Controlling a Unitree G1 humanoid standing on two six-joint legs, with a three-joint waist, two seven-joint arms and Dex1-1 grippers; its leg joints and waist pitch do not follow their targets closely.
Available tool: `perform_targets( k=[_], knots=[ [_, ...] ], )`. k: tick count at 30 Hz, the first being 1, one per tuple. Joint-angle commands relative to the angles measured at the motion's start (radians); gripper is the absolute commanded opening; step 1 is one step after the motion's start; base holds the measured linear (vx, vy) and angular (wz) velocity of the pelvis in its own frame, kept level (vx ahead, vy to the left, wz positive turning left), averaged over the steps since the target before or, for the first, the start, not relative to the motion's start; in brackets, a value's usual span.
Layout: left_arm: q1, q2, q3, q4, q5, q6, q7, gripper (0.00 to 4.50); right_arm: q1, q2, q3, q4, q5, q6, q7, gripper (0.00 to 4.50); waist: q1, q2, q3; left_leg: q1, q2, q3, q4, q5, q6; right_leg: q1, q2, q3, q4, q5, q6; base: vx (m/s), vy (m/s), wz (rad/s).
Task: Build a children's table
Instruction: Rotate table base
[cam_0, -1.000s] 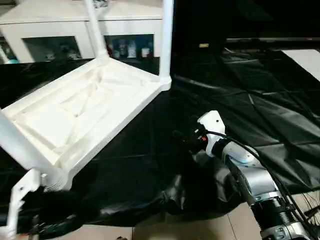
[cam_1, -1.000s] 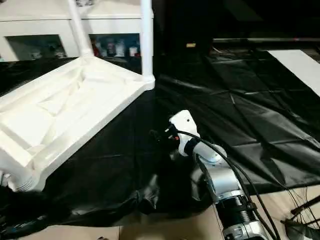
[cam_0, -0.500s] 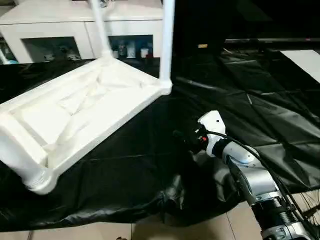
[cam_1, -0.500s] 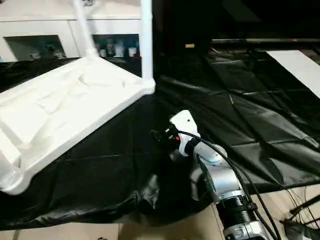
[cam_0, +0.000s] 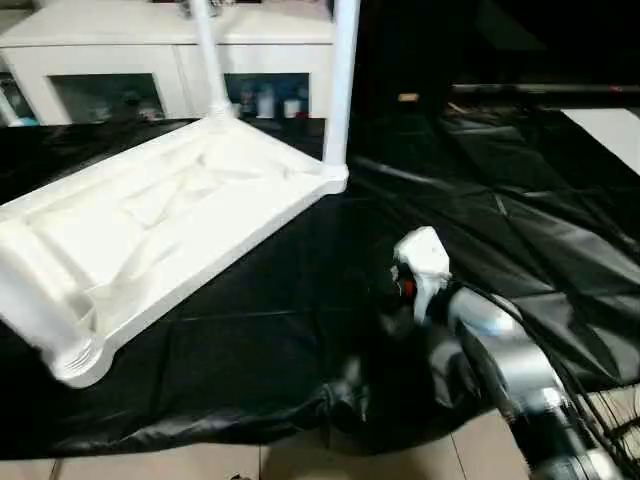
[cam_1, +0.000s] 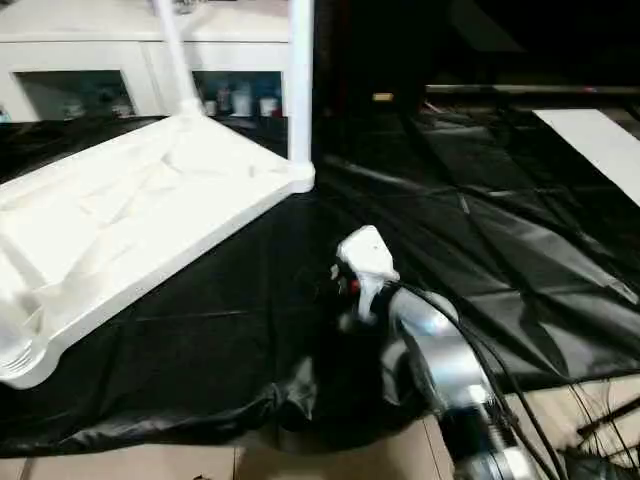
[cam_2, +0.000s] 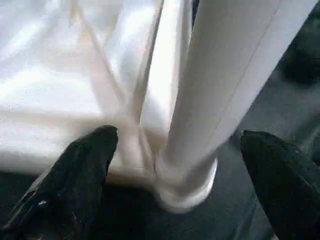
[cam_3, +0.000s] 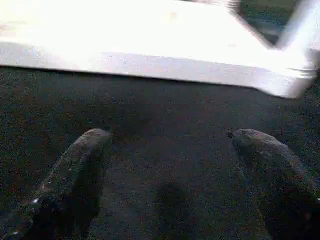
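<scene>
The children's table (cam_0: 170, 215) lies upside down on the black cloth (cam_0: 300, 300) of the big draped table, ribbed underside up, its long axis running from the near left corner diagonally away toward the white cabinet (cam_0: 110, 60) with glass doors behind it. Two far legs (cam_0: 342, 90) stand upright in their corner sockets and are cut off by the top edge of the head views, so their ends cannot be seen; a third leg (cam_0: 30, 300) at the nearest corner leans toward the camera and is cut by the left edge. Whether the fourth corner carries a leg cannot be made out, as it lies outside the frame. Small items behind the cabinet glass are too blurred to identify, and no writing or label can be read anywhere. The left gripper (cam_2: 175, 165) has its two black fingers (cam_2: 75, 180) spread wide on either side of a leg seated in its socket, with clear gaps between pads and tube, gripping nothing. The right gripper (cam_3: 170, 160), beside the table's long edge over the cloth, is likewise spread wide and empty; in the head view its black fingers merge into the dark cloth ahead of the white wrist housing (cam_0: 422, 255).
</scene>
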Motion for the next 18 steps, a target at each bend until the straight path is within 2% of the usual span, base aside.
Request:
perform_targets(
  k=[1,3,6,9,12,13,16,18],
  knots=[
    [-0.025,-0.019,0.011,-0.054,-0.05,0.028,-0.029,4.48,0.016,-0.021,0.031,-0.056,0.046,0.029,0.086,4.14,0.001,0.039,-0.05,0.021,0.041,-0.02,-0.094,-0.422,-0.025,0.025,-0.049,0.044,-0.064,-0.228,-0.235,0.0,0.0,0.0],
    [-0.046,-0.043,0.003,-0.078,-0.068,0.045,-0.037,4.48,0.029,-0.031,0.035,-0.08,0.076,0.055,0.122,4.14,0.001,0.036,-0.05,0.019,0.038,-0.019,-0.093,-0.422,-0.027,0.027,-0.05,0.045,-0.063,-0.233,-0.24,0.0,0.0,0.0],
    [-0.071,-0.075,-0.022,-0.117,-0.087,0.064,-0.045,4.48,0.049,-0.059,0.049,-0.132,0.128,0.11,0.199,4.14,0.005,0.034,-0.049,0.019,0.038,-0.02,-0.092,-0.415,-0.025,0.029,-0.051,0.047,-0.067,-0.27,-0.226,0.0,0.0,0.0],
    [-0.091,-0.105,-0.055,-0.144,-0.093,0.075,-0.044,4.48,0.056,-0.073,0.057,-0.143,0.135,0.12,0.229,4.14,0.005,0.029,-0.05,0.016,0.038,-0.022,-0.092,-0.403,-0.025,0.03,-0.053,0.047,-0.071,-0.299,-0.214,0.0,0.0,0.0],
    [-0.11,-0.141,-0.095,-0.192,-0.108,0.094,-0.031,4.48,0.054,-0.071,0.052,-0.138,0.127,0.11,0.226,4.14,0.005,0.025,-0.05,0.018,0.038,-0.021,-0.092,-0.396,-0.027,0.027,-0.053,0.048,-0.073,-0.312,-0.209,0.0,0.0,0.0],
    [-0.119,-0.166,-0.121,-0.227,-0.112,0.104,-0.022,4.48,0.046,-0.065,0.051,-0.123,0.112,0.096,0.209,4.14,0.006,0.028,-0.051,0.02,0.039,-0.021,-0.091,-0.395,-0.032,0.025,-0.053,0.048,-0.072,-0.305,-0.213,0.0,0.0,0.0],
    [-0.152,-0.224,-0.192,-0.315,-0.097,0.132,0.024,4.48,0.019,-0.051,0.047,-0.083,0.075,0.089,0.147,4.14,0.005,0.024,-0.053,0.017,0.038,-0.021,-0.091,-0.368,-0.036,0.026,-0.052,0.049,-0.067,-0.268,-0.215,0.0,0.0,0.0],
    [-0.169,-0.252,-0.226,-0.353,-0.086,0.141,0.042,4.48,0.0,-0.042,0.041,-0.049,0.044,0.08,0.095,4.14,0.005,0.024,-0.053,0.02,0.036,-0.02,-0.09,-0.365,-0.041,0.024,-0.051,0.048,-0.071,-0.267,-0.216,0.0,0.0,0.0]
  ],
)
